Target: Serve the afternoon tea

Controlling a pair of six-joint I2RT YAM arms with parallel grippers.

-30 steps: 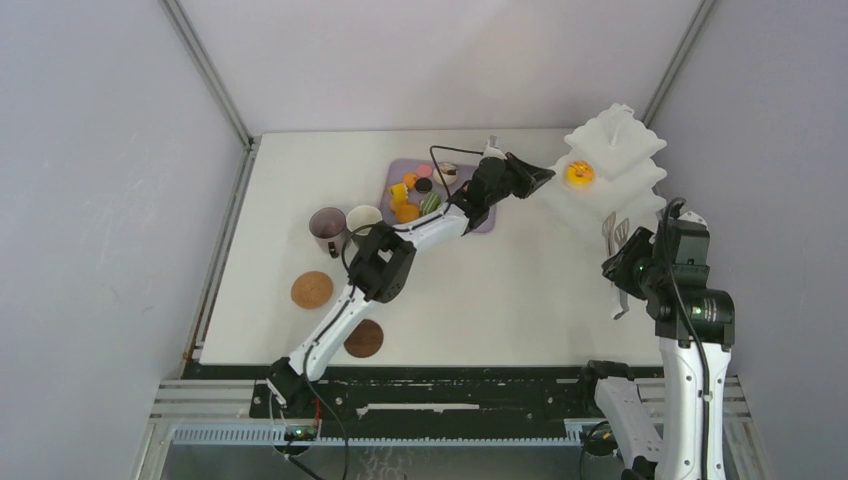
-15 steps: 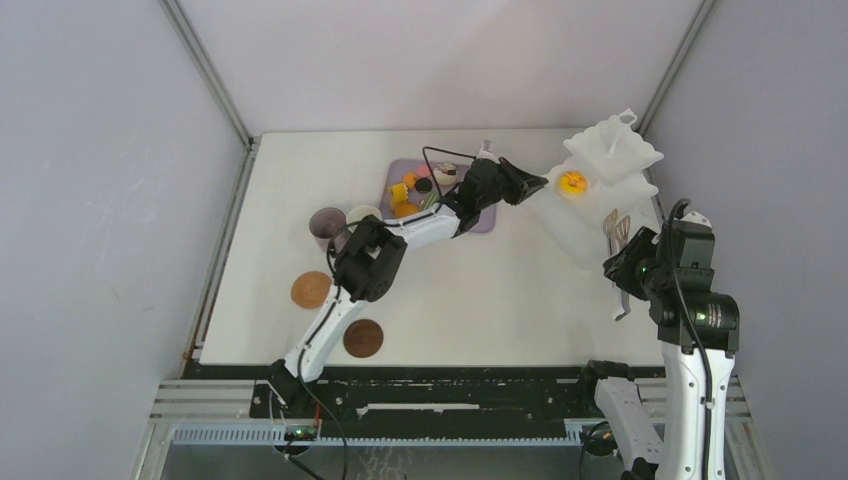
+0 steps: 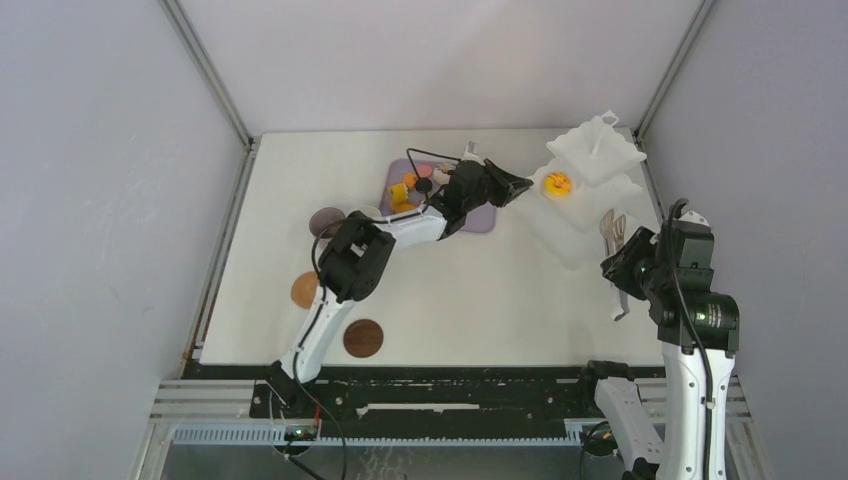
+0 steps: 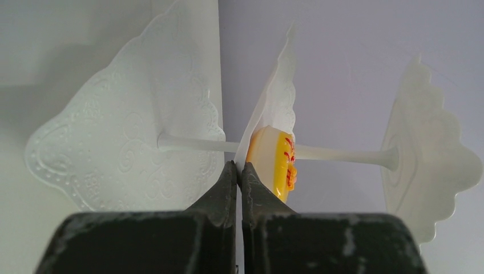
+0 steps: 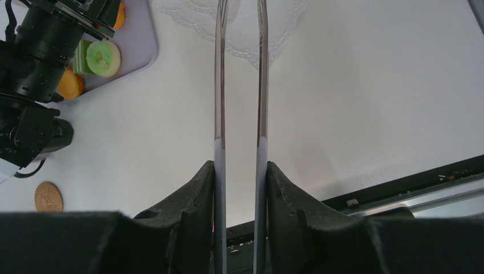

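L pincer nipped tight on mid rim of white three-tier stand, by yellow doughnut; R pincer clasps long silver tongs. Looks like you're positioning the stand; next, let go gently.

The white table carried a lilac tray, a mauve mug, a brown coaster, a second coaster and a white stand.

No legible text, label, brand, number or sign appears in any view. The only markings are red decoration lines on the yellow doughnut, which sits on the white three-tier stand; they form no readable characters.
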